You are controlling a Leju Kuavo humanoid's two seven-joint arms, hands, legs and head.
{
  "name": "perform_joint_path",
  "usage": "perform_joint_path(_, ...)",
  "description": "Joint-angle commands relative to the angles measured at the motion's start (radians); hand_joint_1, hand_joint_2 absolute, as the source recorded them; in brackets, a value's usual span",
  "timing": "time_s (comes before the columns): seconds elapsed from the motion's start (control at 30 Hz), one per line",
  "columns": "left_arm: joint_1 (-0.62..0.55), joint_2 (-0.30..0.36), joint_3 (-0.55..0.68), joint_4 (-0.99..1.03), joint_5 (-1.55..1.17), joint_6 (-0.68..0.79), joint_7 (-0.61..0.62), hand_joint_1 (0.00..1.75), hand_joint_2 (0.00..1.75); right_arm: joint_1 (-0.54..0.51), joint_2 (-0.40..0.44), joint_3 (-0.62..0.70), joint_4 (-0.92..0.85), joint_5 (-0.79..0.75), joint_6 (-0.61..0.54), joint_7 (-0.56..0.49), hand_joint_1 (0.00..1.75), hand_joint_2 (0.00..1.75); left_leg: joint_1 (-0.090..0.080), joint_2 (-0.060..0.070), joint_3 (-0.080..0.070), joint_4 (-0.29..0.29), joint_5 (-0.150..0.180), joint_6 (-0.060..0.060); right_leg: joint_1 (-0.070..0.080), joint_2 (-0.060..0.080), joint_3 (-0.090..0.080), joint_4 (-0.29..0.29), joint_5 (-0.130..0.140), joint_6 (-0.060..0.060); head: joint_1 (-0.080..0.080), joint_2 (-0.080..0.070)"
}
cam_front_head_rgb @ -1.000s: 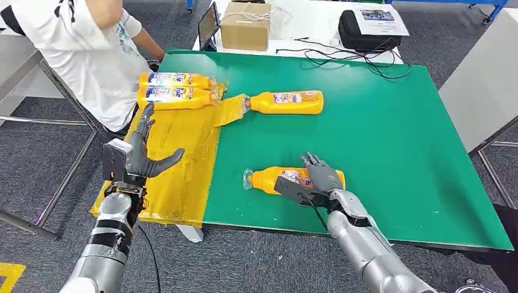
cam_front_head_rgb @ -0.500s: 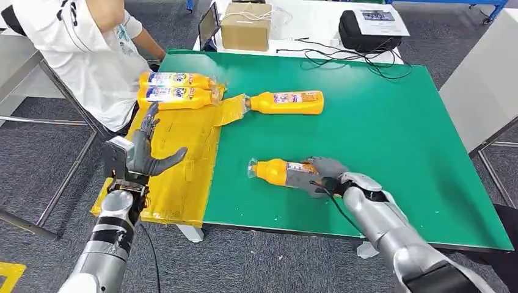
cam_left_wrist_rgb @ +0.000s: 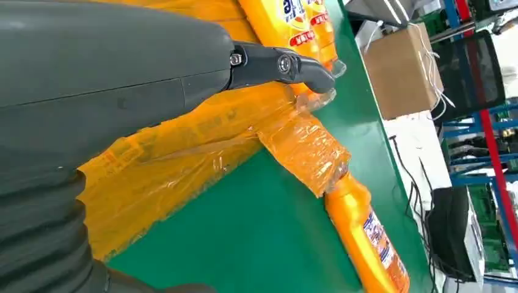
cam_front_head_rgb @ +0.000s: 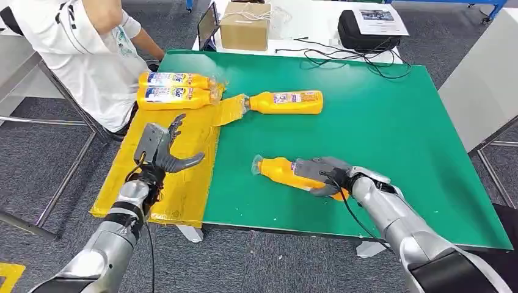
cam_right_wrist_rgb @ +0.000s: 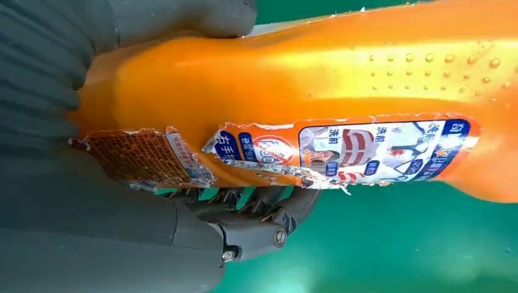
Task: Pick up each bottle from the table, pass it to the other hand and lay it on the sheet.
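Right robot hand (cam_front_head_rgb: 322,172) wrapped around an orange bottle (cam_front_head_rgb: 282,171) at about 6 o'clock on the green desk (cam_front_head_rgb: 379,122), cap end pointing toward 9 o'clock; torn label (cam_right_wrist_rgb: 342,149) visible in the right wrist view. Left robot hand (cam_front_head_rgb: 164,149) spread wide and empty above the yellow sheet (cam_front_head_rgb: 183,183) at 9 o'clock. Two more bottles (cam_front_head_rgb: 177,89) lying side by side on the sheet at 11 o'clock. Another bottle (cam_front_head_rgb: 287,102) lying on the desk at 12 o'clock, its cap at the end of the sheet's yellow flap.
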Motion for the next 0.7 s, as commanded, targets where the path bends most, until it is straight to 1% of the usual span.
perform_joint_path(0.03,-0.042,0.001,-0.029,0.047,0.031,0.067,0.008,0.0,1.75,0.128,0.121,-0.089,-0.012,-0.145,-0.34,-0.008,1.75,1.75,0.002,0.0,0.003,-0.001,-0.001,-0.001,0.002,0.0,0.004,-0.002,-0.001,-0.001,0.0,0.0)
perform_joint_path(0.07,-0.028,-0.003,-0.034,0.023,0.022,0.085,0.016,0.0,1.75,0.177,0.161,-0.123,-0.078,-0.138,-0.444,-0.004,1.75,1.75,0.002,0.0,0.005,-0.002,-0.002,-0.002,0.002,0.0,0.006,-0.002,-0.001,-0.002,0.0,0.0)
perform_joint_path(0.1,-0.018,-0.007,-0.04,0.007,0.013,0.096,0.022,0.0,1.75,0.215,0.186,-0.141,-0.146,-0.109,-0.522,0.002,1.75,1.75,0.002,0.001,0.004,-0.001,-0.001,-0.001,0.002,0.001,0.005,-0.002,-0.001,-0.002,0.001,0.0)
perform_joint_path(0.13,-0.014,-0.013,-0.041,-0.002,0.011,0.095,0.026,0.0,1.75,0.251,0.21,-0.168,-0.214,-0.101,-0.568,0.007,1.75,1.75,0.003,0.005,0.007,-0.002,-0.003,-0.002,0.003,0.004,0.006,-0.002,-0.001,-0.002,0.001,0.0)
perform_joint_path(0.17,-0.012,-0.021,-0.039,-0.006,0.015,0.09,0.031,0.0,1.75,0.277,0.228,-0.187,-0.273,-0.091,-0.583,0.014,1.75,1.75,0.002,0.004,0.006,-0.002,-0.003,-0.002,0.002,0.004,0.005,-0.002,-0.001,-0.002,0.001,0.0)
perform_joint_path(0.2,-0.013,-0.027,-0.043,-0.005,0.018,0.083,0.035,0.0,1.75,0.296,0.243,-0.212,-0.32,-0.098,-0.588,0.01,1.75,1.75,0.002,0.004,0.004,-0.001,-0.002,-0.002,0.002,0.004,0.003,-0.001,-0.001,-0.002,0.0,0.0)
perform_joint_path(0.23,-0.018,-0.036,-0.045,0.0,0.03,0.062,0.041,0.0,1.75,0.302,0.255,-0.221,-0.352,-0.091,-0.607,0.001,1.75,1.75,0.002,0.004,0.006,-0.001,-0.003,-0.003,0.002,0.004,0.004,0.0,-0.003,-0.003,0.001,0.0)
perform_joint_path(0.3,-0.03,-0.047,-0.046,0.013,0.069,-0.007,0.057,0.0,1.75,0.287,0.269,-0.233,-0.372,-0.094,-0.602,-0.011,1.75,1.75,0.002,0.002,0.001,0.0,-0.002,-0.002,0.002,0.002,-0.001,0.001,-0.001,-0.002,0.0,0.0)
perform_joint_path(0.33,-0.039,-0.049,-0.045,0.032,0.114,-0.076,0.073,0.0,1.75,0.273,0.278,-0.241,-0.364,-0.094,-0.602,-0.027,1.75,1.75,0.002,0.001,0.002,0.001,-0.003,-0.003,0.003,0.001,0.001,0.003,-0.004,-0.003,0.0,0.0)
perform_joint_path(0.4,-0.049,-0.042,-0.085,0.049,0.131,-0.107,0.067,0.0,1.75,0.248,0.295,-0.252,-0.341,-0.084,-0.61,-0.059,1.75,1.75,0.002,0.001,-0.003,0.0,-0.001,-0.001,0.002,0.001,-0.004,0.002,-0.001,-0.002,0.0,0.0)
perform_joint_path(0.47,-0.052,-0.048,-0.097,0.057,0.187,-0.18,0.08,0.0,1.75,0.233,0.307,-0.25,-0.329,-0.066,-0.628,-0.082,1.75,1.75,0.002,0.001,-0.002,0.001,-0.002,-0.001,0.002,0.002,-0.003,0.003,-0.002,-0.002,0.0,0.0)
perform_joint_path(0.57,-0.05,-0.048,-0.124,0.059,0.291,-0.286,0.108,0.0,1.75,0.217,0.32,-0.233,-0.306,-0.054,-0.621,-0.097,1.75,1.75,0.002,0.002,-0.001,0.001,-0.002,-0.002,0.002,0.002,-0.002,0.002,-0.002,-0.002,0.0,0.0)
perform_joint_path(0.63,-0.05,-0.048,-0.124,0.059,0.291,-0.286,0.108,0.0,1.75,0.217,0.32,-0.233,-0.306,-0.054,-0.621,-0.097,1.75,1.75,0.001,0.001,-0.002,0.0,-0.001,-0.002,0.001,0.001,-0.003,0.001,-0.001,-0.002,0.0,0.0)
perform_joint_path(0.7,-0.058,-0.042,-0.147,0.074,0.357,-0.354,0.135,0.0,1.75,0.213,0.326,-0.218,-0.294,-0.043,-0.631,-0.119,1.75,1.75,0.001,0.001,-0.001,0.0,-0.002,-0.002,0.001,0.001,-0.002,0.002,-0.002,-0.002,0.0,0.0)
